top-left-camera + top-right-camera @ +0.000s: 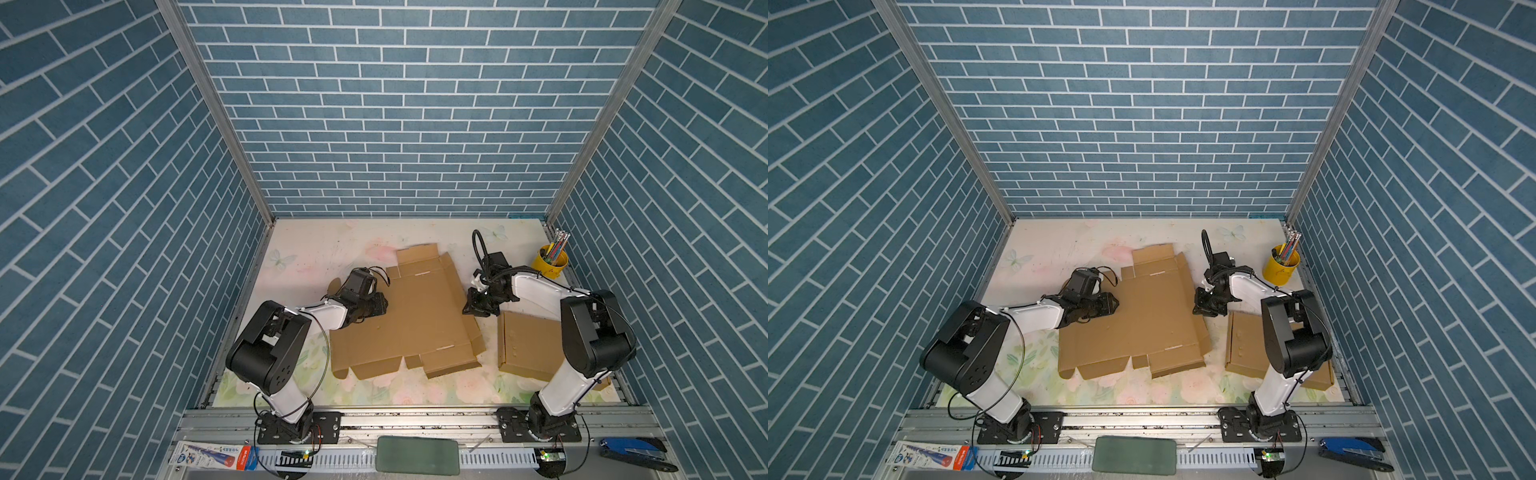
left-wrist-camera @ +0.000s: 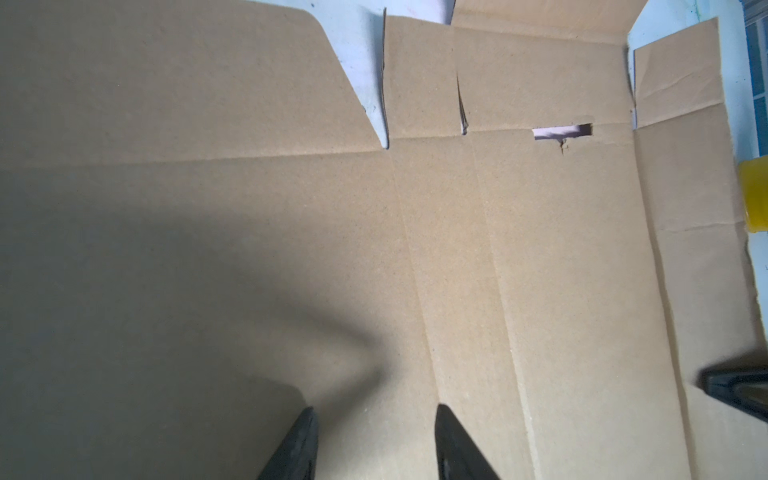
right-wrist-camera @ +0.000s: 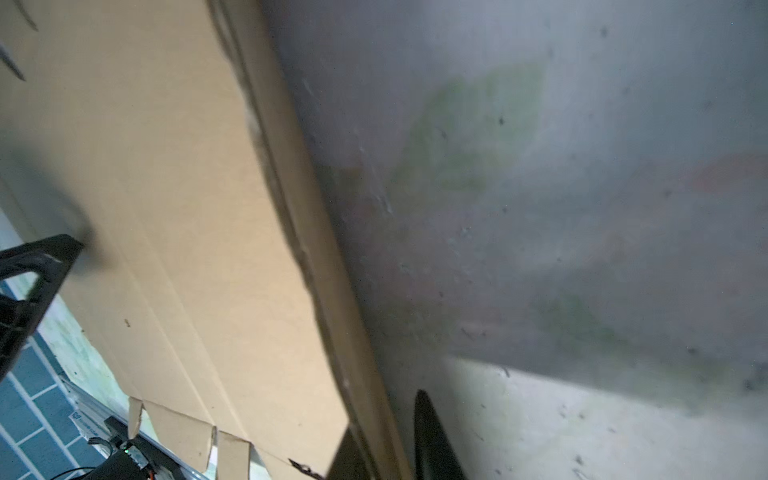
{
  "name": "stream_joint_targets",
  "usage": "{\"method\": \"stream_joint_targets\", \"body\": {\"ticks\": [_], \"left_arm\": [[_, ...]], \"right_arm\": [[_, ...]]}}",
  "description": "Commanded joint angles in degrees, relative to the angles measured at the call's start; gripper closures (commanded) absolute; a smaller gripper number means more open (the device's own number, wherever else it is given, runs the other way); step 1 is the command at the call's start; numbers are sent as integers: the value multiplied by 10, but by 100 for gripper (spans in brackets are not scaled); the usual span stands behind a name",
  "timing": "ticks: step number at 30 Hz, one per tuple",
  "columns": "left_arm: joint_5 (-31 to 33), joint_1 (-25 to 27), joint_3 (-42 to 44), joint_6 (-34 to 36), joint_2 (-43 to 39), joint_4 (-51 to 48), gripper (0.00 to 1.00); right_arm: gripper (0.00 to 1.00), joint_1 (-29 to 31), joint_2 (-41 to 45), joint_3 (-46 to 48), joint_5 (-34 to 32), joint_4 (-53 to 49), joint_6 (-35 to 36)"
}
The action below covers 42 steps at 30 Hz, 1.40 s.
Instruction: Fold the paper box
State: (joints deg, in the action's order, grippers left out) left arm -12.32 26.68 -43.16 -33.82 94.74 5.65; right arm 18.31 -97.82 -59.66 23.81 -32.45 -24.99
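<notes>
The left gripper point(image 1: 380, 305) sits at the 9 o'clock edge of the paper box point(image 1: 415, 324), its tips over the flat brown panel. In the left wrist view its jaws point(image 2: 374, 411) stand part open with nothing between them, only bare cardboard below; whether the tips press down I cannot tell.

The paper box is an unfolded blank lying flat in the middle of the table point(image 1: 332, 249). Its long axis runs roughly from 12 to 6 o'clock, tipped slightly toward 11 and 5. In both top views its crease lines run along that axis and its small end tabs point to 12 and 6.

The right gripper point(image 1: 469, 309) is at the blank's 3 o'clock edge, about halfway along the long side flap. In the right wrist view its jaws point(image 3: 386, 411) are narrow, and the flap's raw edge passes between the two fingers, so it looks pinched there.

The coming fold likely turns on this: the flap lies along the long axis, the right arm is nearer to it, and it would have to swing toward 9 o'clock about its crease while the left gripper steadies the panel.

Further toward 3 o'clock, a second folded box point(image 1: 528, 345) and a yellow pencil cup point(image 1: 550, 262) stand clear of the flap
</notes>
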Motion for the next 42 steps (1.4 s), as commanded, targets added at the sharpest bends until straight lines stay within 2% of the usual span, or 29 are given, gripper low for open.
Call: {"method": "stream_joint_targets", "body": {"ticks": [1, 2, 7, 11, 15, 20, 25, 31, 36, 39, 42], "left_arm": [[-7, 3, 3, 1, 0, -10, 52], [-9, 3, -3, 2, -10, -21, 52], [-25, -26, -59, 52, -69, -87, 46], [-59, -93, -114, 76, -63, -110, 45], [-64, -129, -160, 95, -50, -121, 45], [-66, -164, -191, 100, -26, -106, 44], [-43, -181, -212, 132, 37, -87, 45], [-75, -211, -213, 87, 89, 28, 44], [-80, -219, -271, 132, 133, -18, 43], [-91, -220, -282, 133, 166, -17, 43], [-107, -219, -271, 106, 185, 14, 43]], "right_arm": [[95, 7, 21, -18, -25, -4, 1], [99, 11, 22, -33, -47, -29, 13], [100, 58, 19, -128, -180, -152, 108], [100, 116, 8, -198, -350, -214, 187], [100, 172, -7, -276, -498, -251, 274], [100, 225, -13, -325, -611, -221, 415], [100, 243, -19, -341, -617, -180, 468], [100, 258, 7, -267, -638, -56, 568], [100, 279, 38, -196, -659, 69, 664], [100, 279, 52, -170, -652, 123, 676], [100, 273, 57, -150, -628, 144, 670]]}}
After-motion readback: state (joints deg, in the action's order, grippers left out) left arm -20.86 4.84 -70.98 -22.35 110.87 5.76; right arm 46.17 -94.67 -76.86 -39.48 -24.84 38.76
